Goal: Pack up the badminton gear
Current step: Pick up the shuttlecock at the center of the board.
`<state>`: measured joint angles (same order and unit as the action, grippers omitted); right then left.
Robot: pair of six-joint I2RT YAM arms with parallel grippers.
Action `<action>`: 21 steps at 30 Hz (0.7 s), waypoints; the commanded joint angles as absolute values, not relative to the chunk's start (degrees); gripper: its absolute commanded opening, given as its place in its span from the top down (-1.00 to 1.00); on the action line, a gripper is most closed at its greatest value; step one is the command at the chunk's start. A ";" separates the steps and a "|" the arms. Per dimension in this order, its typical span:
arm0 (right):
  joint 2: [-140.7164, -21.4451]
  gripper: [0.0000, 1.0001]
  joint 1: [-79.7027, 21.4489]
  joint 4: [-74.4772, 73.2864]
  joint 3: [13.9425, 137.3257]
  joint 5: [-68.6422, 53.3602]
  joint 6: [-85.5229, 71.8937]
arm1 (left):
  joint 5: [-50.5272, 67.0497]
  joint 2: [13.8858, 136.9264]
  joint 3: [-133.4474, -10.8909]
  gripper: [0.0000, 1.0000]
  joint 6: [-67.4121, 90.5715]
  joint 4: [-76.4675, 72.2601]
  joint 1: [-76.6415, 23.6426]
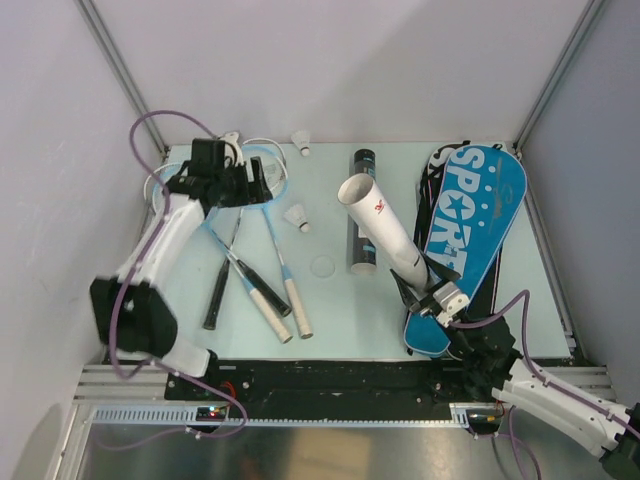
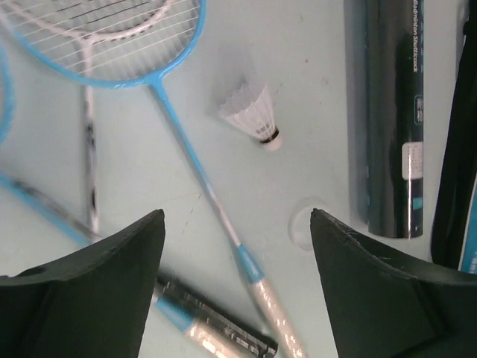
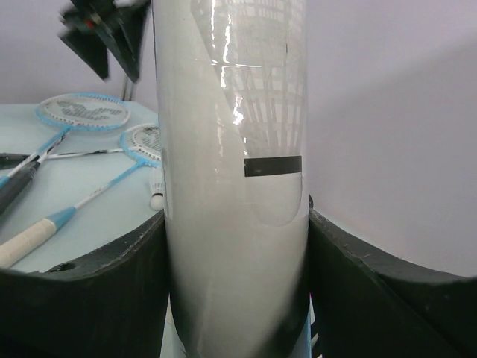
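A: Is the badminton gear packed yet?
B: No. The rackets lie on the worktop, left of the black tube. Two shuttlecocks sit loose on that side too.
A: And the blue bag?
B: It lies right of the black tube. The rackets are not in it.
A: What about the tools?
B: The right tool is clamped on a white tube, tilted just right of the black tube. The left tool hangs above the rackets, fingers apart, holding nothing. Most of the job looks left.
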<state>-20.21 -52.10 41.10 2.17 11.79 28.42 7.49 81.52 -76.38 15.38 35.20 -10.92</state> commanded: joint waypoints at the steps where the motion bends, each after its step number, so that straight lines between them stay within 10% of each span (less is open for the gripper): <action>1: -16.98 0.28 -52.75 39.39 5.67 11.56 25.47 | 23.85 94.38 -86.78 -0.63 10.10 32.43 -8.12; 21: -19.06 0.29 -53.60 38.85 7.22 11.73 27.88 | 33.87 126.04 -101.81 -0.41 11.11 32.45 -9.80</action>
